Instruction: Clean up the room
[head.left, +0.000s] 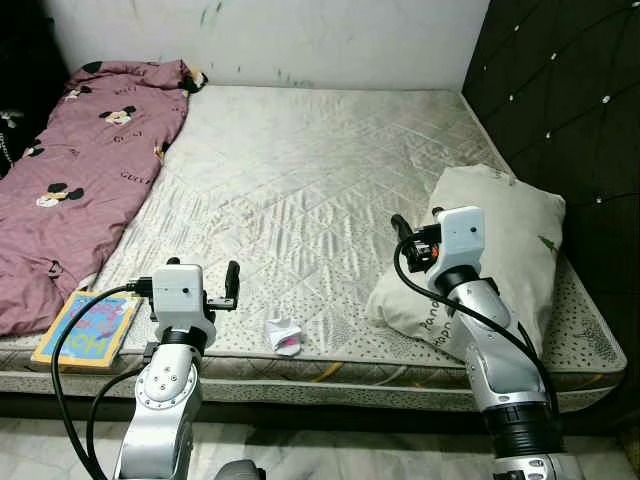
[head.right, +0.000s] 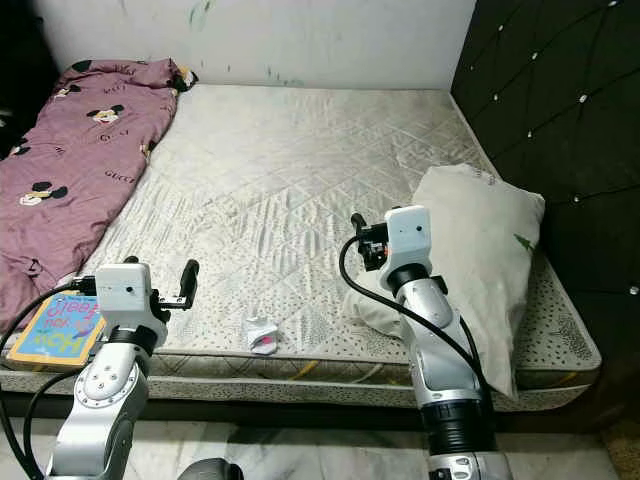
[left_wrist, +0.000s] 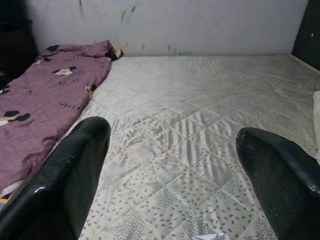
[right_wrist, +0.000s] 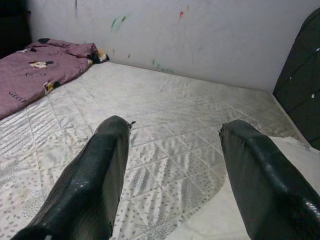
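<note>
Left hand (head.left: 232, 281): hovering released over the mattress's (head.left: 300, 190) near edge, 7 o'clock.
Right hand (head.left: 400, 232): hovering released beside the pillow (head.left: 505, 250), 4 o'clock.
Crumpled wrapper (head.left: 283, 336): lying between the hands.
Book (head.left: 88, 328): sitting at 8 o'clock.
Blanket (head.left: 80, 160): lying at 10 o'clock.

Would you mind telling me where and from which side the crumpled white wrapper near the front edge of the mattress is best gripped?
Grip the crumpled wrapper across its raised upper folds, coming straight down from above. It lies low on the mattress, so a side approach would likely dig into the quilting. The left gripper, open and hovering just beside it, looks best placed.
</note>
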